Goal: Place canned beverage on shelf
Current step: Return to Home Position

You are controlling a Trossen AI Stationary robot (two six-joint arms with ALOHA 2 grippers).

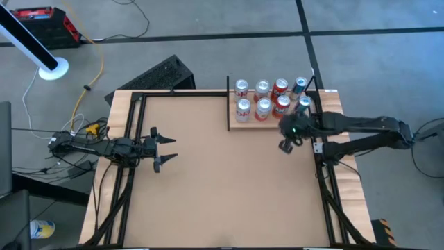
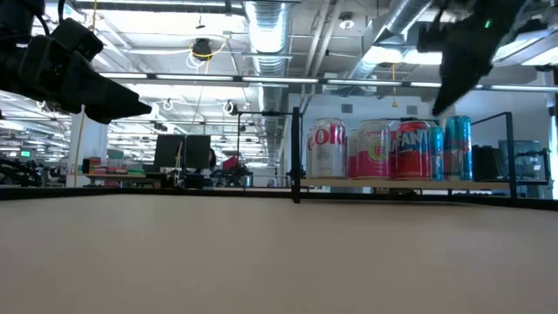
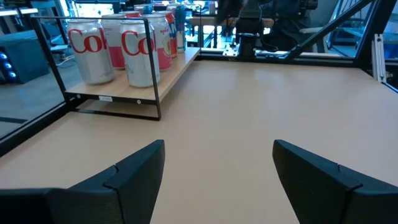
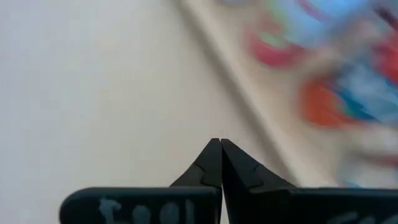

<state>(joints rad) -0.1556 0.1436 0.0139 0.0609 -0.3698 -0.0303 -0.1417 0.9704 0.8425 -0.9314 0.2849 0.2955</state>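
Showing tabletop [image 1: 222, 180], ceiling ducts [image 2: 266, 26], cans [image 1: 262, 107] on shelf [image 3: 179, 63], left fingers [image 3: 134, 174] wide, right fingers [image 4: 208, 165] together

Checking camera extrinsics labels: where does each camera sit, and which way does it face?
High: overhead, straight down on the table; both arms, left gripper open, right gripper by the shelf.
Low: table-top height, level toward shelf and room; both arms at top.
Left wrist: across table to shelf; own open fingers.
Right wrist: down at table beside shelf; own shut fingers.
Shared: cans on shelf in high, low, left wrist.
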